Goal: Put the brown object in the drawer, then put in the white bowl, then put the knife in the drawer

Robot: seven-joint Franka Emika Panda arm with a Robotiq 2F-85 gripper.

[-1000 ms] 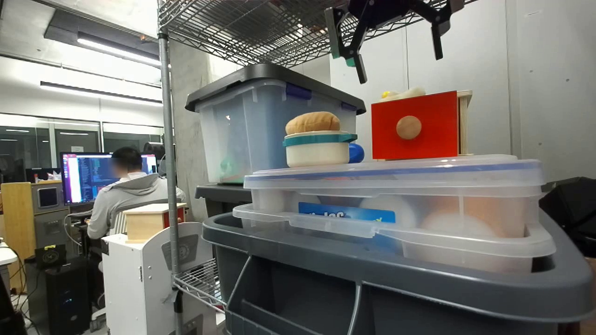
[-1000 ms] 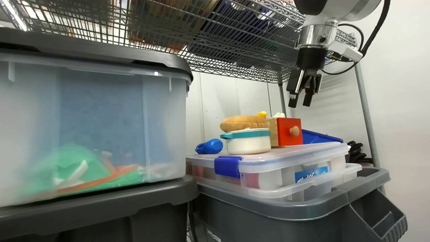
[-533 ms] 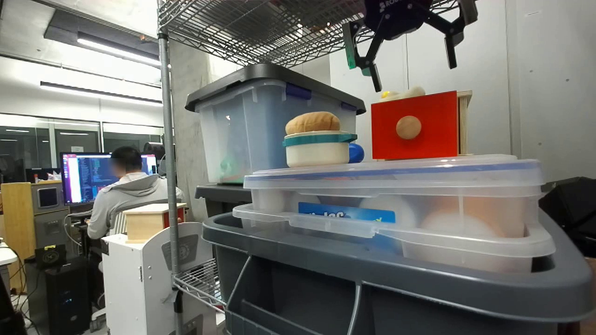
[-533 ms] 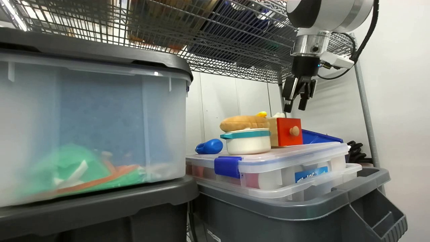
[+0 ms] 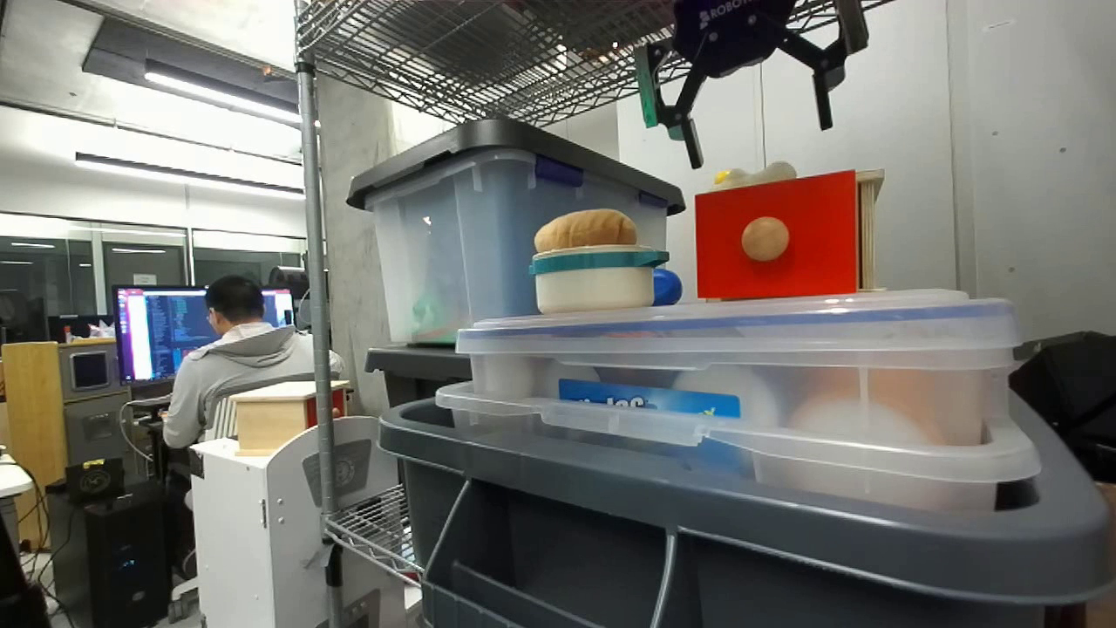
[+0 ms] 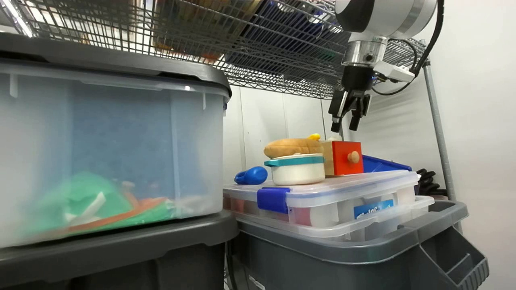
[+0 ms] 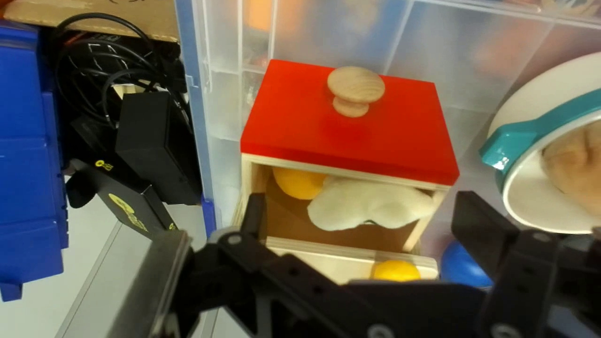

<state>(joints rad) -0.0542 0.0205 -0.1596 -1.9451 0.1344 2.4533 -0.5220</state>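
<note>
Both my fingers (image 7: 476,225) have come a little farther over the red drawer (image 7: 347,145), spread and empty, but the bun (image 6: 292,148) rests on the white bowl (image 6: 298,176) near the blue-latched edge of the clear tub (image 6: 350,191), so I reckon the first step is still ahead.
</note>
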